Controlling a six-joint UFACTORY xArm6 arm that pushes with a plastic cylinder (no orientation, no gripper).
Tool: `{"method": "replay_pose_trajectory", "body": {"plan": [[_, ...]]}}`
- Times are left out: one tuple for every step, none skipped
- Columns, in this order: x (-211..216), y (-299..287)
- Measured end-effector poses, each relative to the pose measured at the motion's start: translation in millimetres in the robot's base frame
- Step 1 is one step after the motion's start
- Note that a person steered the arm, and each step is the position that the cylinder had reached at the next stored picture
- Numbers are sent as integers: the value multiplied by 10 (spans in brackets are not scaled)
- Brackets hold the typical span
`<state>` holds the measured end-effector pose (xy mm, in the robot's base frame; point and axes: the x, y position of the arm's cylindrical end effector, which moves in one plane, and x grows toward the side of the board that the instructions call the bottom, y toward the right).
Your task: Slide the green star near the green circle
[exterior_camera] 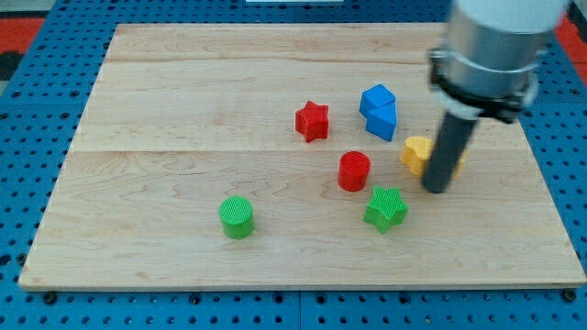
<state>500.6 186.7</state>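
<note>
Nearest the view's bottom we see the green ribbed circle block (237, 217) on the pale wooden board (138, 110). Well apart, toward the view's right, sits the green star block (385, 209). Just above it stands the red cylinder block (353, 171); farther up are the red star block (312, 121) and blue angular block (379, 112). We carry no hand, only my tip (437, 190), just right of the green star, beside the yellow block (415, 152), whose shape is a heart.
</note>
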Motion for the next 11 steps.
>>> {"method": "replay_pose_trajectory", "body": {"plan": [[0, 25], [178, -117], [204, -228], [252, -400], [313, -838], [316, -1400], [320, -2023], [322, -2088], [322, -1408], [315, -901], [308, -897]]}}
